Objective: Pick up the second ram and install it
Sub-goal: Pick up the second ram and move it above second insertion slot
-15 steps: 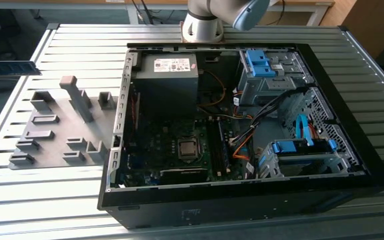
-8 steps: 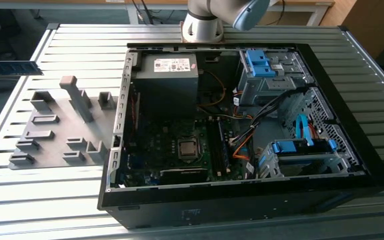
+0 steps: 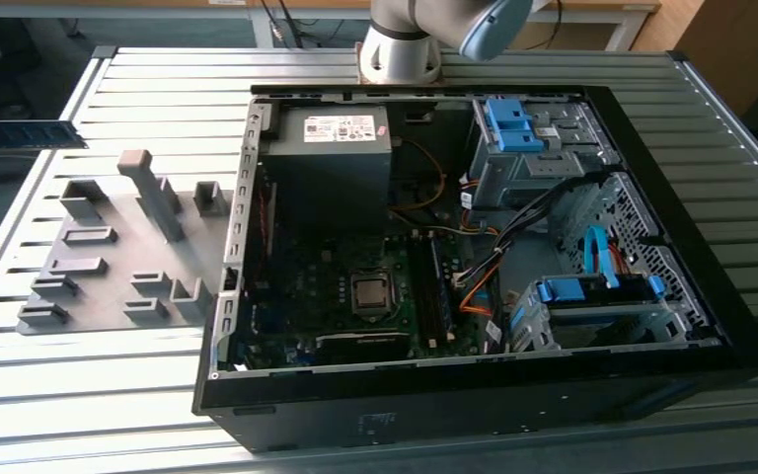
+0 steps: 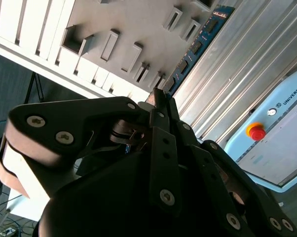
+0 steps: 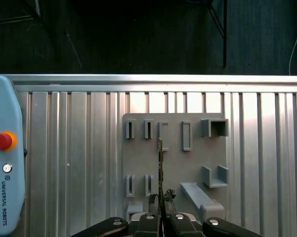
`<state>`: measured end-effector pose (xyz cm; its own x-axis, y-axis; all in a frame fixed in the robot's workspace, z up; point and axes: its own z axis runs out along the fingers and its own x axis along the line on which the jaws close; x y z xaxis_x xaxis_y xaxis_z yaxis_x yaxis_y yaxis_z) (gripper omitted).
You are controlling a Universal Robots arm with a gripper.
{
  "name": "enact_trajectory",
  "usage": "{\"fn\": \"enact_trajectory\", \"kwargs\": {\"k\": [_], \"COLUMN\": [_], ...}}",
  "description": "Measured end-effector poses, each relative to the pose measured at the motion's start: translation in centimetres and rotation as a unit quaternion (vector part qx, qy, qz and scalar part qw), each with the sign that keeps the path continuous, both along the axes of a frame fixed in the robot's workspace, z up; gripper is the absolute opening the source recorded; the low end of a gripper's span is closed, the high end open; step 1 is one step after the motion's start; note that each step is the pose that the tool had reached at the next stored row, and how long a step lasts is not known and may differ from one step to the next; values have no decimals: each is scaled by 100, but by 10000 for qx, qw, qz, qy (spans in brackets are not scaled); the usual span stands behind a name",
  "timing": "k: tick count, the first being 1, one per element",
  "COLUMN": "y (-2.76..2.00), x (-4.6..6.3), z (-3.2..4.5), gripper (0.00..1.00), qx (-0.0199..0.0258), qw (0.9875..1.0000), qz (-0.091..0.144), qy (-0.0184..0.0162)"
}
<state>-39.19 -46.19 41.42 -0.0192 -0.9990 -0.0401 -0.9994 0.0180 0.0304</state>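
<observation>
The second ram (image 3: 27,133), a long dark blue-green stick, hangs in the air past the table's edge at the exterior view's left. In the second wrist view my gripper (image 4: 161,96) is shut on one end of the ram (image 4: 195,47), whose black chips run away from the fingers. The first wrist view looks along the ram (image 5: 160,163) edge-on, pinched between the fingertips (image 5: 153,199), above the grey holder plate (image 5: 173,163). The open computer case (image 3: 643,326) lies well off to the exterior view's right, its motherboard (image 3: 352,296) facing up.
The grey holder plate (image 3: 103,262) with its upright blocks lies on the slatted aluminium table (image 3: 155,89). A pale blue teach pendant (image 5: 5,163) with a red stop button rests on the table. The arm's base (image 3: 399,54) stands behind the case. Cables and blue drive bays (image 3: 590,296) crowd the case's right side.
</observation>
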Motion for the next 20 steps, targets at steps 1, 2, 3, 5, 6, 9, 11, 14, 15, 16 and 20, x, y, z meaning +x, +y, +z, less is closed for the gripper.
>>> {"fn": "enact_trajectory", "kwargs": {"k": [1, 2, 3, 5, 6, 9, 11, 14, 15, 16, 20], "y": [0, 0, 0, 0, 0, 0, 0, 0, 0, 0, 0], "x": [6, 14, 23, 40, 46, 57, 61, 63, 66, 71, 105], "z": [1, 1, 0, 0, 0, 0, 0, 0, 0, 1, 0], "gripper": [14, 14, 14, 14, 14, 14, 14, 14, 14, 14, 14], "qx": [-1, -1, 0, 0, 0, 0, 0, 0, 0, 0, 0], "qw": [10000, 10000, 10000, 10000, 10000, 10000, 10000, 10000, 10000, 10000, 10000], "qz": [0, 0, 0, 0, 0, 0, 0, 0, 0, 0, 0], "qy": [1, 1, 0, 0, 0, 0, 0, 0, 0, 1, 0]}}
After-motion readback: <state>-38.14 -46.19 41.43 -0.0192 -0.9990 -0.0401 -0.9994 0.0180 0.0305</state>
